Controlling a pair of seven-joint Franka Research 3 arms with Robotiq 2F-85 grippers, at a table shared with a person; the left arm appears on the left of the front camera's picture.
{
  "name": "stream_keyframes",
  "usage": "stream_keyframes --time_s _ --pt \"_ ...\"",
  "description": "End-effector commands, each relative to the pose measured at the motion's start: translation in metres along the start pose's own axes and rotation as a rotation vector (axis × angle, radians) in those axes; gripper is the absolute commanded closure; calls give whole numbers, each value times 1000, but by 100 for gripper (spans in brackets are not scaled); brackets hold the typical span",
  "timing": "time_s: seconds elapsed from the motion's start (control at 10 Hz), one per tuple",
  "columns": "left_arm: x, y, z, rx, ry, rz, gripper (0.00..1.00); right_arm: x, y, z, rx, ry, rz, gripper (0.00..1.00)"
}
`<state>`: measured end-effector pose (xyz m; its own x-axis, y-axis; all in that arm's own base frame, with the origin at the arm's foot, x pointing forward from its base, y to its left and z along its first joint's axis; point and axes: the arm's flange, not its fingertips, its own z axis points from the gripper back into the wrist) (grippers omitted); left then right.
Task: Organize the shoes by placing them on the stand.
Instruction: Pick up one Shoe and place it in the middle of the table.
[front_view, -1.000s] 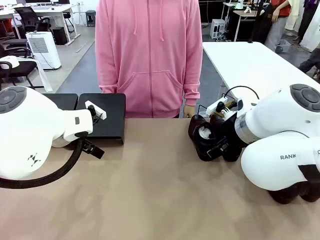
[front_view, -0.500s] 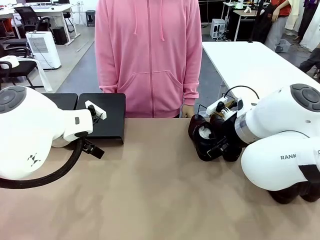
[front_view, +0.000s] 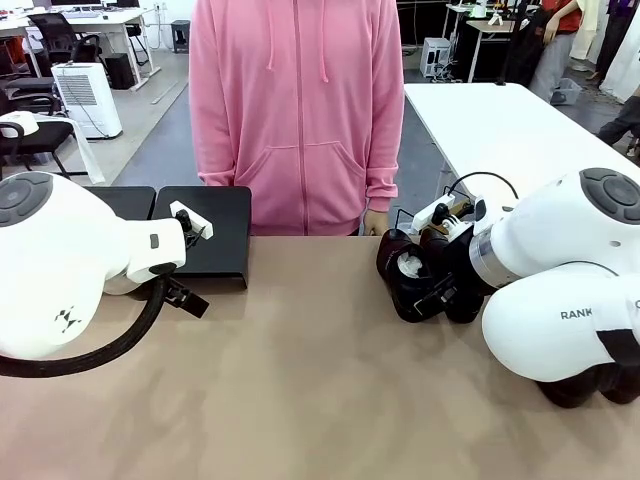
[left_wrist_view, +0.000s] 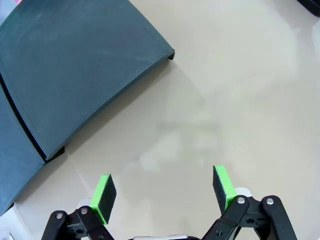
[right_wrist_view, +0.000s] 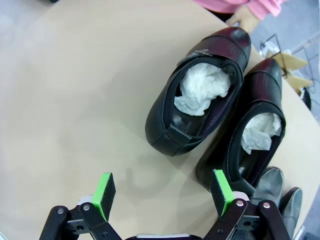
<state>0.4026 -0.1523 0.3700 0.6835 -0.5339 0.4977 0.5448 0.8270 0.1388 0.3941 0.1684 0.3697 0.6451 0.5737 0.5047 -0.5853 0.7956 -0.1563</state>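
Nothing has shifted since the earlier frames; both arms and every item hold the same positions. Front view: the stand (front_view: 215, 235) sits at the far left of the counter (front_view: 300, 380), its top bare, just in front of a person in a pink hoodie (front_view: 297, 110). The shoes (front_view: 405, 275) are clustered on the counter at the right, well apart from the stand and partly covered by the right arm's wrist. Left wrist view: the left claw (left_wrist_view: 164, 192) hangs wide and empty over bare counter, with the stand's corner near it; a seam divides the stand into 2 panels. Right wrist view: the right claw (right_wrist_view: 162, 193) is spread wide, gripping nothing, just beside 2 upright shoes lying side by side, each stuffed with white paper (right_wrist_view: 202, 90). 1 green pad (right_wrist_view: 221, 190) overlaps the nearer heel in the picture; contact cannot be told. More dark shoe leather shows at the lower right corner, partly cut off.
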Motion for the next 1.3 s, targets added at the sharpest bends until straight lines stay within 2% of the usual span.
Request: stream_keyframes --time_s 0.0,0.5,0.8,1.1,1.2 --pt "0 1 0 0 -1 1 0 0 0 1 -1 -2 0 0" --pt "0 0 0 0 0 0 0 0 0 0 0 0 0 0" --pt "4 0 61 -29 -108 -20 0 -1 -13 54 24 -46 25 0" --pt "0 19 130 -38 -184 83 0 -18 -51 103 114 -136 -37 0" --pt "-6 31 153 -55 -245 131 0 -25 -68 112 124 -146 -69 0"
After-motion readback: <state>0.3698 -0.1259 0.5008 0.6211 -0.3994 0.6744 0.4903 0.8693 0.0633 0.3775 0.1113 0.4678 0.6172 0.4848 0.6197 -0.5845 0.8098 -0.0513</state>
